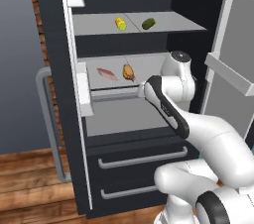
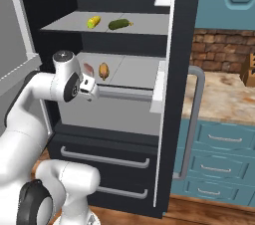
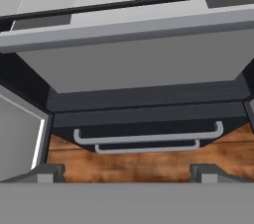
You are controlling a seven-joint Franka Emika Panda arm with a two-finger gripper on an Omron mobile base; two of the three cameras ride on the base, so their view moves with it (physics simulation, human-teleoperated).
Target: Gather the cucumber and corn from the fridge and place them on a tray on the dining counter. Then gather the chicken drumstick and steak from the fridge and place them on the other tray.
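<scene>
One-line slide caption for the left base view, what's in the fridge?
Open fridge: corn and cucumber on the upper shelf, steak and chicken drumstick below, arm in front.

From behind my arm, the left and right base views look forward and down into the open fridge from either side, sharing its shelves and drawers, while my hand view hangs close before the middle shelf edge, facing downward.
</scene>
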